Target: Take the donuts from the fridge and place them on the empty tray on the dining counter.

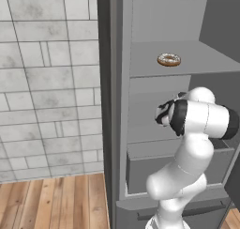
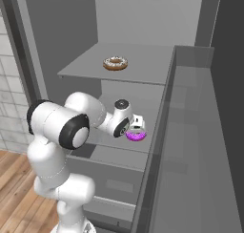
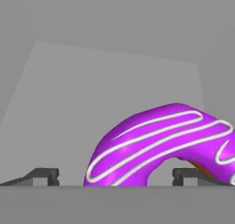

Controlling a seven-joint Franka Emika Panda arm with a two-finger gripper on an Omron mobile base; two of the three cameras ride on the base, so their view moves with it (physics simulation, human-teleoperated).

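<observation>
We face the open grey fridge (image 1: 119,129) beside a pale tiled wall (image 1: 47,82) and wood floor (image 1: 51,202). On its upper shelf (image 2: 143,67) lies the sprinkled brown donut (image 2: 115,63). Lower down, our gripper (image 2: 137,127) hangs over the purple donut (image 3: 160,142), fingers (image 3: 43,175) spread wide apart around it.

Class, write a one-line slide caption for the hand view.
Open gripper straddling the purple donut on a grey fridge shelf.

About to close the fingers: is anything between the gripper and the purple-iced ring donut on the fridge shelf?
Nothing visible. The open gripper sits right at the purple-iced ring donut, one fingertip to each side, on the plain grey fridge shelf.
</observation>
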